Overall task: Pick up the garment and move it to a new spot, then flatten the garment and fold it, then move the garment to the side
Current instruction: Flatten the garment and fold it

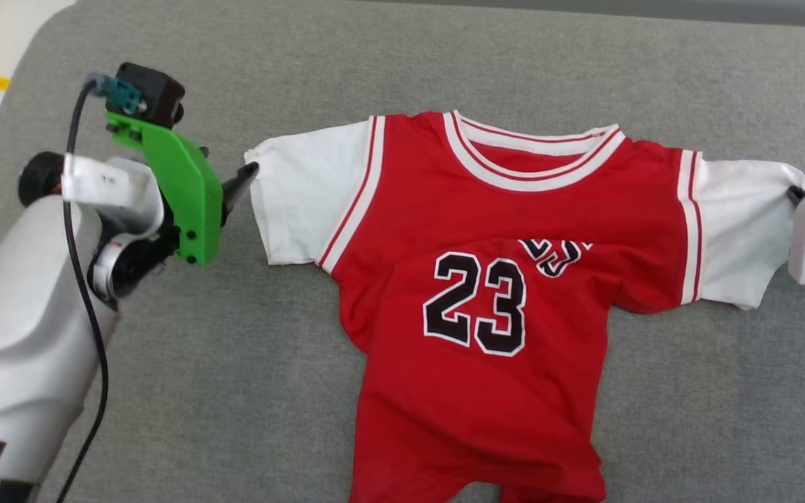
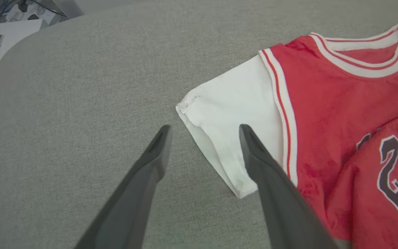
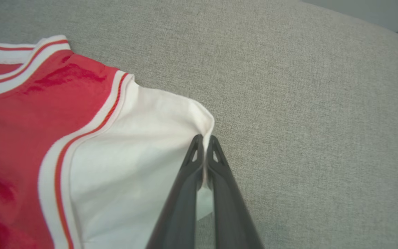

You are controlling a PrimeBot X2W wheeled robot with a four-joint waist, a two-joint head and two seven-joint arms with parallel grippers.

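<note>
A grey woven fabric surface (image 1: 444, 56) with a rounded corner borders a white tabletop (image 1: 18, 35).

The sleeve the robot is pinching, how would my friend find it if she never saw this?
On the big grey fabric surface lies a red shirt with a black 23. Find its white sleeve on the robot's right. Unlike the other white sleeve, beside the open left hand, this one's edge is pinched in the shut right hand.
</note>
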